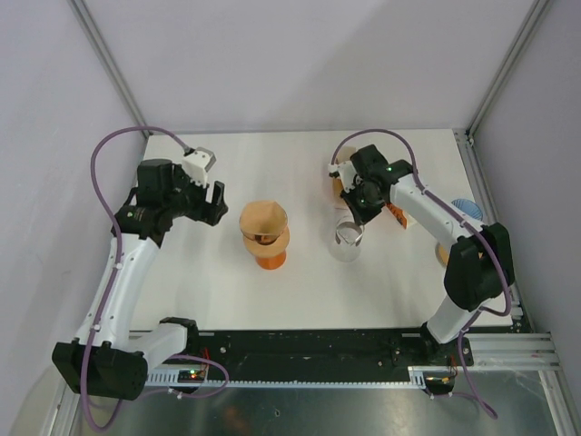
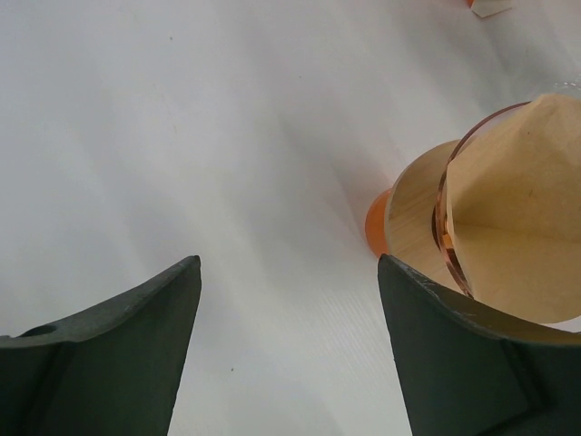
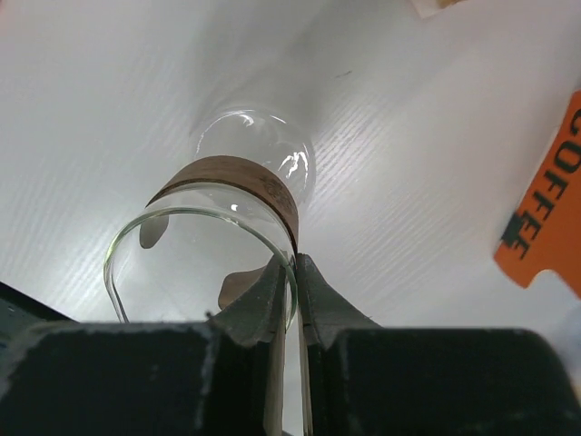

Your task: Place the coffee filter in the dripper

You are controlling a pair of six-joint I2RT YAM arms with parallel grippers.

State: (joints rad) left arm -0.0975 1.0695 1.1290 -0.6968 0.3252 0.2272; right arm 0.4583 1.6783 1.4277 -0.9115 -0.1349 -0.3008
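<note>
An orange dripper (image 1: 269,247) stands mid-table with a tan paper coffee filter (image 1: 262,220) sitting in its cone. In the left wrist view the filter (image 2: 517,227) fills the cone's amber rim at the right. My left gripper (image 1: 211,202) is open and empty, just left of the dripper; its fingers (image 2: 118,345) frame bare table. My right gripper (image 1: 356,216) is shut on the rim of a clear glass carafe (image 1: 347,240) with a brown collar (image 3: 238,177), one finger inside the glass and one outside.
An orange coffee filter pack (image 1: 396,216) lies by the right arm, its lettering showing in the right wrist view (image 3: 546,218). A blue-and-white item (image 1: 467,209) sits at the right edge. Enclosure walls and metal posts (image 1: 107,64) bound the table.
</note>
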